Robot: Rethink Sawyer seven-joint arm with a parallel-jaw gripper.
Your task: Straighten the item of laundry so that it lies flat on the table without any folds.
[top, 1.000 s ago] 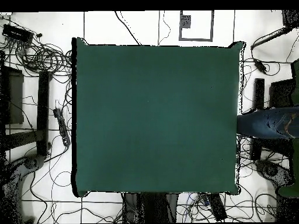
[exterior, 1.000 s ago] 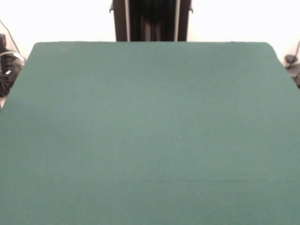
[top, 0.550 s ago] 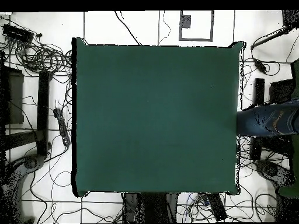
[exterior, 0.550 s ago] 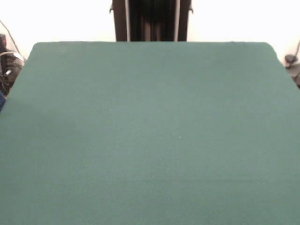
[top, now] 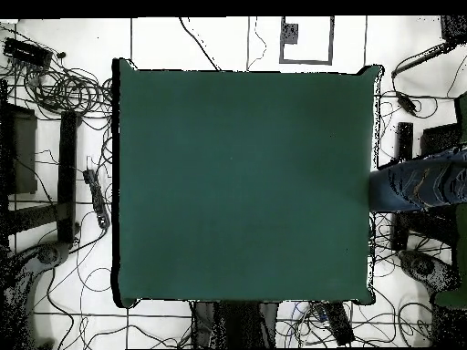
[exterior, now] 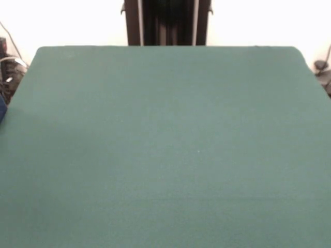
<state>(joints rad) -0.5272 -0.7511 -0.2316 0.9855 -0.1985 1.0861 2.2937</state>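
Observation:
The table [exterior: 165, 144] [top: 242, 187], covered in dark green cloth, has nothing lying on it. The item of laundry [top: 418, 180], blue denim with faded pale patches, reaches in from the right edge of the overhead view. Its end is at the table's right edge, and I cannot tell what holds it up. In the front view only a blue sliver of the laundry [exterior: 1, 109] shows at the left edge. Neither view shows the gripper or the arm.
Tangled cables [top: 68, 91] and black stands [top: 66, 173] lie on the floor to the left of the table in the overhead view. More cables and dark gear [top: 406, 137] sit beside its right edge. The robot's black pedestal [exterior: 166, 21] stands behind the far edge.
The denim at the table's right edge has shifted a little upward in the overhead view and changed shape. A blue sliver has appeared at the front view's left edge.

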